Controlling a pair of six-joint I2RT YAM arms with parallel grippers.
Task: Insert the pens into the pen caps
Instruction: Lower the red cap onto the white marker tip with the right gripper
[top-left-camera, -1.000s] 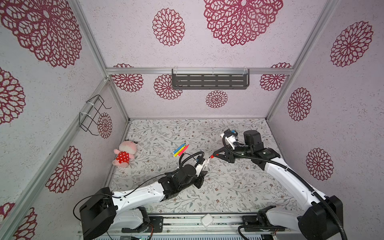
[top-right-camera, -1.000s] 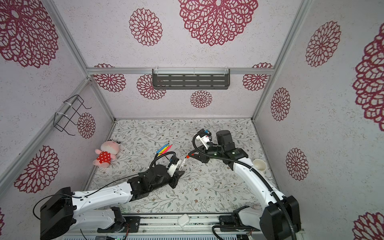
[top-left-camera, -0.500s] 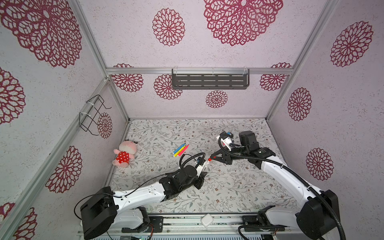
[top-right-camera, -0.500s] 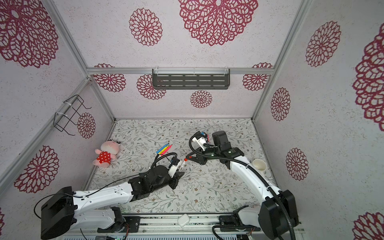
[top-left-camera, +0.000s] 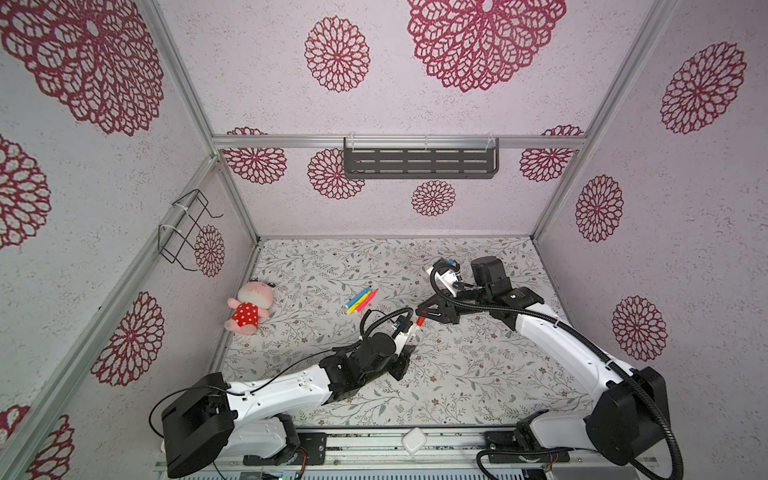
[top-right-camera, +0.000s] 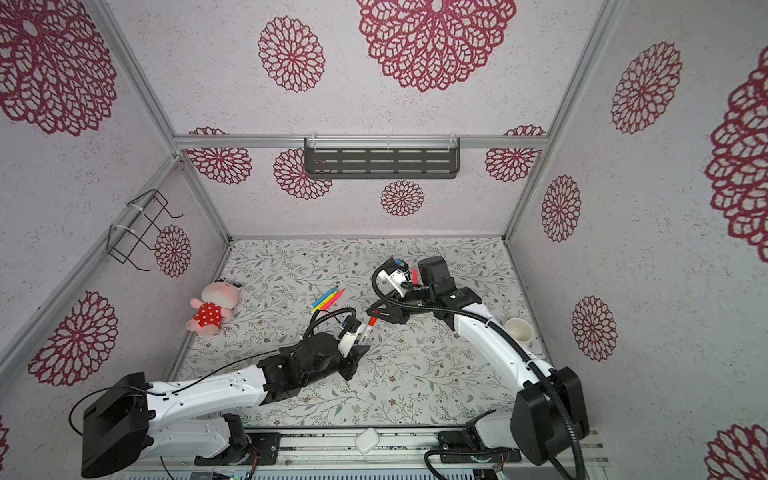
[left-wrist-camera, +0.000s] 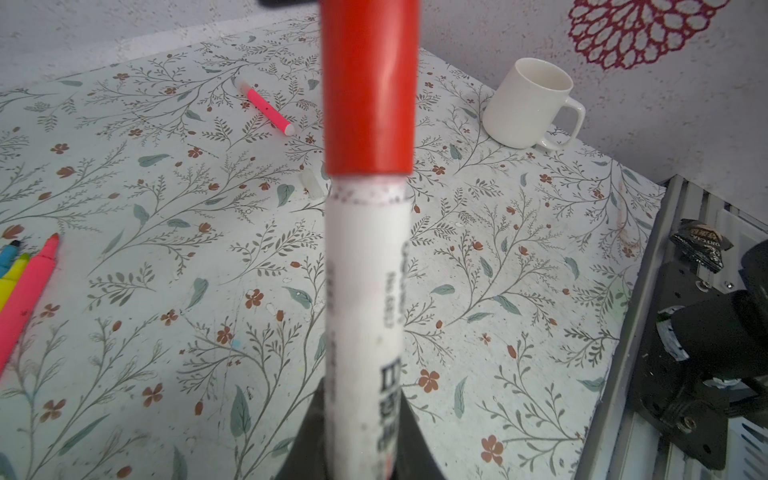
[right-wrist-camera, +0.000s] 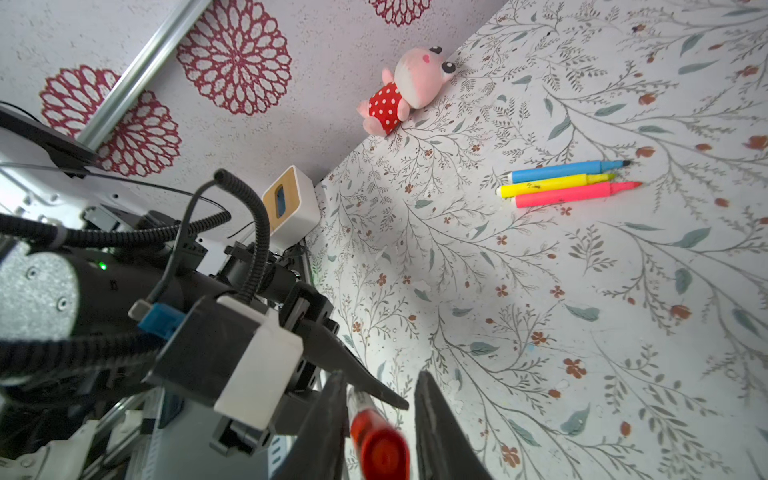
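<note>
1. Left hand (left-wrist-camera: 357, 453) is clamped on the white barrel of the red-capped pen (left-wrist-camera: 365, 291), held above the middle of the desk (top-left-camera: 457, 374).
2. Right wrist view: right hand (right-wrist-camera: 380, 376) has its jaws apart on either side of the red cap (right-wrist-camera: 384, 449), with a gap on one side. Too small to tell in the top views.
3. Blue, yellow and pink pens (top-left-camera: 361, 300) lie uncapped, side by side, left of desk centre.
4. Left wrist view: loose clear cap (left-wrist-camera: 312, 185) on the desk, with a lone pink pen (left-wrist-camera: 266, 108) beyond it.
5. Mug (top-right-camera: 519, 330) at the right edge shows in a top view and in the left wrist view.
</note>
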